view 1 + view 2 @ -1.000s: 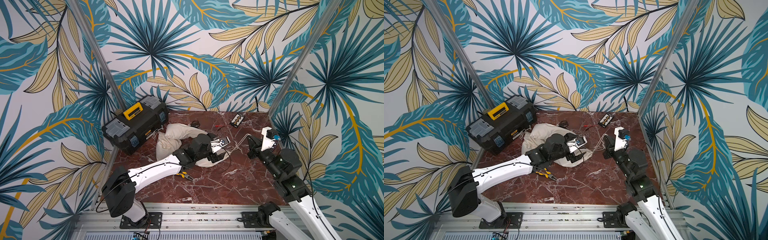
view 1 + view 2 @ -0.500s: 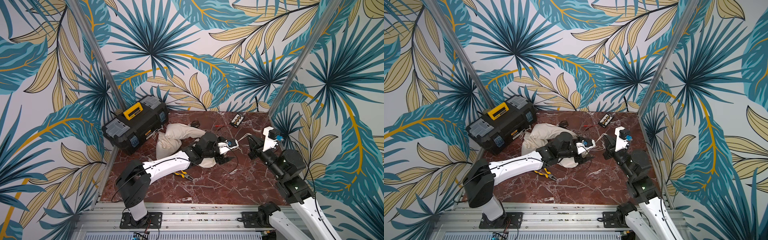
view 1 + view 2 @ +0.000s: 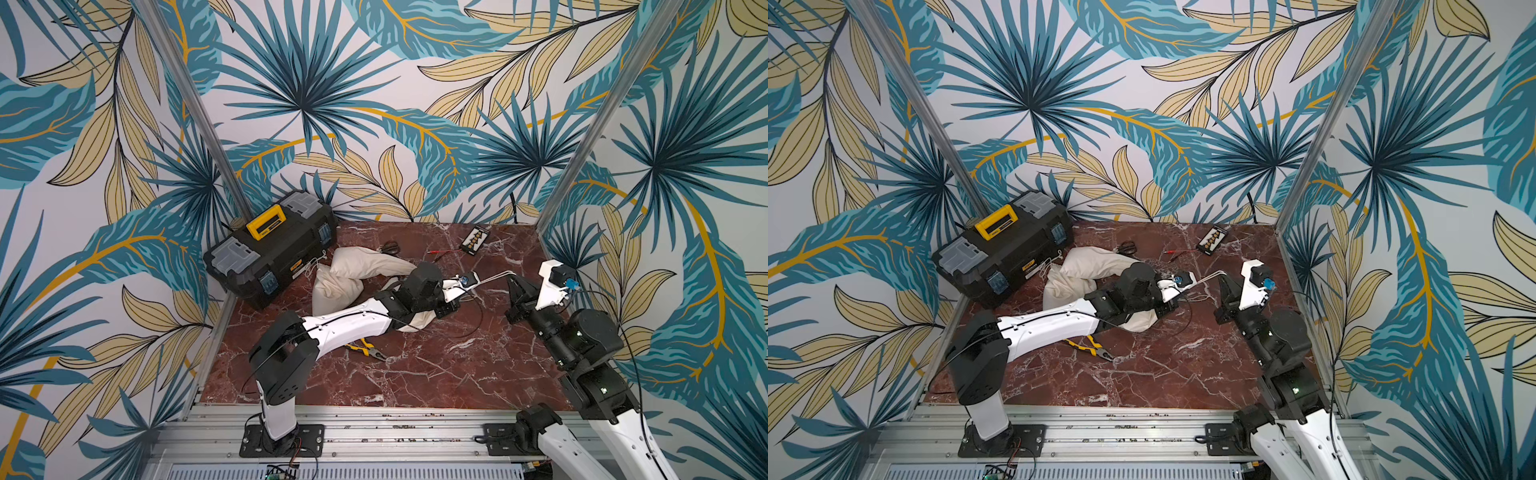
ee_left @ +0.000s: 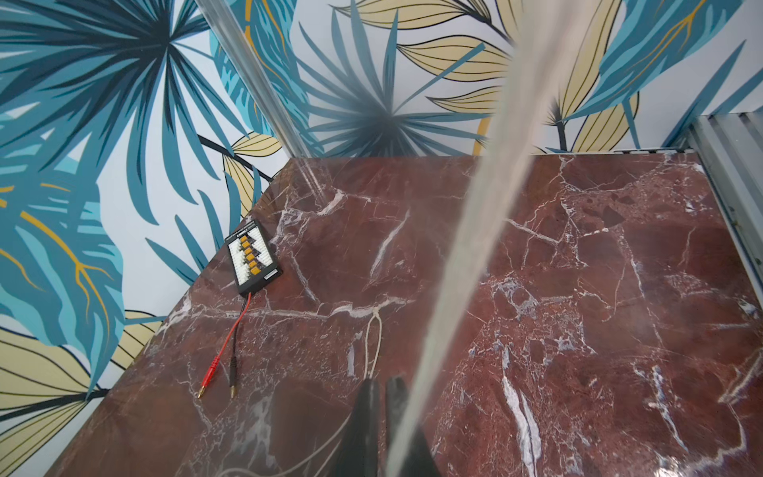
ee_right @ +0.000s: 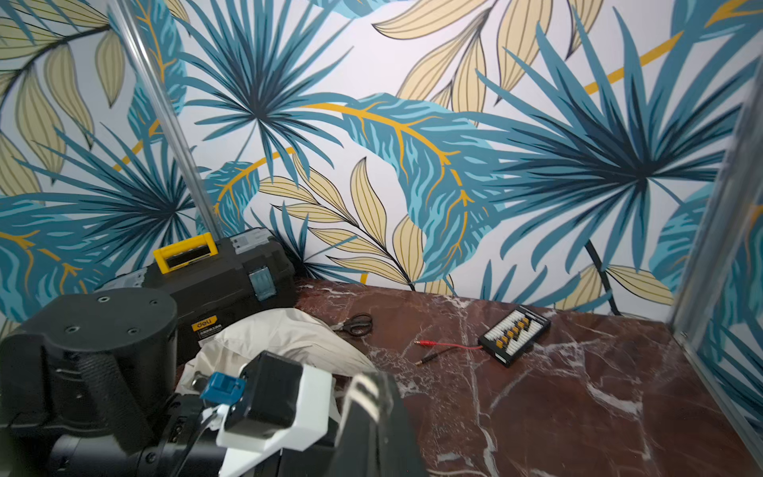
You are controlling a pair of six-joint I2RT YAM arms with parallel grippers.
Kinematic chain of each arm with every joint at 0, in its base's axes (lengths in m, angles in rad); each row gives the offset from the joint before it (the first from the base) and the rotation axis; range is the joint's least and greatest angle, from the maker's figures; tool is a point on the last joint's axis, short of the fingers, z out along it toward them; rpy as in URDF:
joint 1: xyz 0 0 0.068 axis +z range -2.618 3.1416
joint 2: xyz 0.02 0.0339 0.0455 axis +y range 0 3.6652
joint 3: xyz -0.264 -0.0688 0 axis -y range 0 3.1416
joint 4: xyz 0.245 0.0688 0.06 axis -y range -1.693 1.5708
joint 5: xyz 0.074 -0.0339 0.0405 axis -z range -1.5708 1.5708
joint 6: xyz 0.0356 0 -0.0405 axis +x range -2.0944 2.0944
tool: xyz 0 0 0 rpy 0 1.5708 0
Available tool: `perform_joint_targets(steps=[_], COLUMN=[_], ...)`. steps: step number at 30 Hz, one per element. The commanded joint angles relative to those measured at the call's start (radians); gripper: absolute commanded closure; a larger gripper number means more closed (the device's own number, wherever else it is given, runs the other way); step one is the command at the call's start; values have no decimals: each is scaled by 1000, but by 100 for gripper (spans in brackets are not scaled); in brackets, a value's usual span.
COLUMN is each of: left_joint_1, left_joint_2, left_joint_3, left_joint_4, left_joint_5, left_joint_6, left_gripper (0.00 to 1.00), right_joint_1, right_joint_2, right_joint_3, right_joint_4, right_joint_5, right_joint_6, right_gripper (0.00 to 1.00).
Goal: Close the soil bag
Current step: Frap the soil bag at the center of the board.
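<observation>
Lying slumped on its side on the marble table (image 3: pixel 419 374), the cream soil bag (image 3: pixel 357 268) is just beside the black toolbox (image 3: pixel 270 253), at its right. Its long axis goes from the toolbox toward the right gripper (image 3: pixel 515 284), in a bent line. The right end of the bag is hidden under the left arm (image 3: pixel 353 328), so I cannot tell where the mouth points. The left gripper (image 4: pixel 382 392) is past this hidden end, well above the table, so the bag is behind and under it. Its fingers are pressed together. A thin string (image 4: pixel 373 338) comes out at their tips, but whether it is pinched I cannot tell. Further right, a white cord (image 3: pixel 494 276) goes tight to the right gripper, which pinches its end, well apart from the bag.
</observation>
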Motion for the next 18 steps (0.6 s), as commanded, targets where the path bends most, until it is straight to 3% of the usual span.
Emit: perform_joint_targets(steps=[1, 4, 9, 12, 18], left_joint_1=[9, 22, 58, 83, 169], left_joint_2=[77, 140, 182, 151, 95], left_joint_3=[-48, -11, 6, -29, -117], left_joint_4=[-93, -197, -321, -339, -319], left_joint_5=[-181, -328, -446, -478, -485], left_joint_6=[-52, -120, -229, -283, -349], left_gripper=[96, 98, 94, 89, 88], right_joint_1=[-3, -3, -3, -3, -3], right_joint_2=[-72, -132, -209, -242, -278], right_joint_3=[14, 37, 76, 78, 71], right_joint_4=[57, 10, -84, -107, -122], right_joint_5=[164, 250, 367, 416, 464], right_joint_6=[31, 26, 15, 18, 33], right_gripper=[100, 100, 100, 100, 100])
